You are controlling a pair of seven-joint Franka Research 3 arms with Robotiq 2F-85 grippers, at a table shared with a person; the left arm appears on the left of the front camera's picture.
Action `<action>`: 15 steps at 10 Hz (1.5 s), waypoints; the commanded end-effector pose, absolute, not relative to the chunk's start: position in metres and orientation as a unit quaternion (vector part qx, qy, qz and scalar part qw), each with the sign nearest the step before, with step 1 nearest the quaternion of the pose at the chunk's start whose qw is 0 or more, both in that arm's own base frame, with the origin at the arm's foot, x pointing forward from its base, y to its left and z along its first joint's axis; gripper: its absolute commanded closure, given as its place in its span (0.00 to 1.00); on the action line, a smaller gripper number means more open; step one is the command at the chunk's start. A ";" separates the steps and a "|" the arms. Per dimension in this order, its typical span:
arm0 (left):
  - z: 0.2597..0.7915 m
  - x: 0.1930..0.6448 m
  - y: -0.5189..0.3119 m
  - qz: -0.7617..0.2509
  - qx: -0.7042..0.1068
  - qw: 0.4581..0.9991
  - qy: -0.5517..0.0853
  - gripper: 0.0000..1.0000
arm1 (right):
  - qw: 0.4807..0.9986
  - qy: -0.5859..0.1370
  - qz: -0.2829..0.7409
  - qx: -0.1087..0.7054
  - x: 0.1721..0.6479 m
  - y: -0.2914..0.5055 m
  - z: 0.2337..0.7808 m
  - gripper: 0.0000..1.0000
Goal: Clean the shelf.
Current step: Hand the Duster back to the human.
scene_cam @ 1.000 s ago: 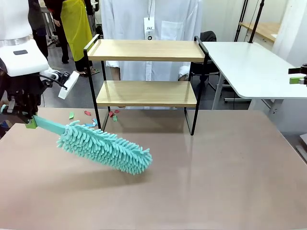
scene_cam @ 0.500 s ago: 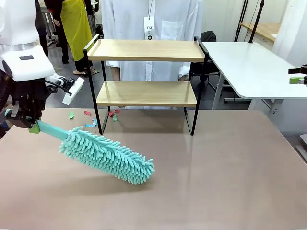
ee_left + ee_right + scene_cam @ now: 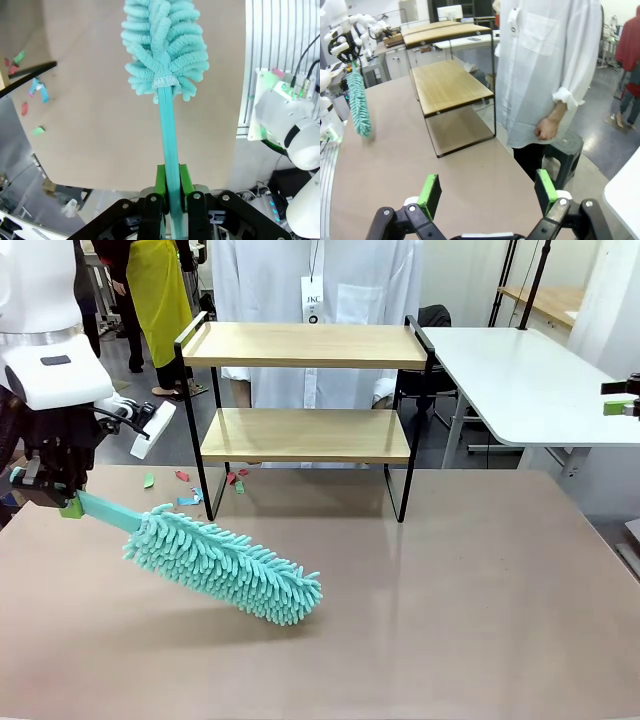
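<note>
The shelf (image 3: pixel 305 345), two light wooden boards in a thin black frame, stands at the table's far middle; both boards look bare. It appears again in the right wrist view as the shelf (image 3: pixel 447 85). My left gripper (image 3: pixel 55 495) is shut on the handle of a teal fluffy duster (image 3: pixel 225 565), which slants down to the right, low over the tabletop in front of the shelf's left side. In the left wrist view the green pads of my left gripper (image 3: pixel 170 187) clamp the duster (image 3: pixel 165 45) by its handle. My right gripper (image 3: pixel 487 192) is open and empty, off the table's right side (image 3: pixel 622 405).
Small coloured paper scraps (image 3: pixel 185 480) lie on the table by the shelf's left legs. A person in a white shirt (image 3: pixel 320 290) stands behind the shelf, one hand (image 3: pixel 547 127) hanging. A white table (image 3: pixel 520 380) stands at the back right.
My left arm shifted a little to the right with the duster, whose tip moved right and slightly lower, then held still. The right gripper has not moved.
</note>
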State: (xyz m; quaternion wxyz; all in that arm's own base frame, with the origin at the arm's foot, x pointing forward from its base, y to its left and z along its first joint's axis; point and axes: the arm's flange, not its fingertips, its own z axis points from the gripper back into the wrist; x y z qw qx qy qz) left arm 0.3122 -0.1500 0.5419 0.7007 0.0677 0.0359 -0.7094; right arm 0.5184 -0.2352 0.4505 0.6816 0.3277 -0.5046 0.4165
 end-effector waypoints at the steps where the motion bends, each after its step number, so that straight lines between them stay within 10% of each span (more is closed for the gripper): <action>1: 0.548 0.306 -0.148 -0.696 0.047 0.716 -0.031 0.87 | 0.651 -0.482 0.460 0.364 0.508 -0.213 0.495 0.00; 6: 0.511 0.322 -0.144 -0.695 -0.052 0.696 -0.175 0.87 | 0.559 -0.459 0.512 0.464 0.459 -0.084 0.518 0.00; 15: 0.462 0.351 -0.135 -0.717 -0.121 0.633 -0.266 0.87 | 0.575 -0.478 0.482 0.456 0.429 0.029 0.455 0.00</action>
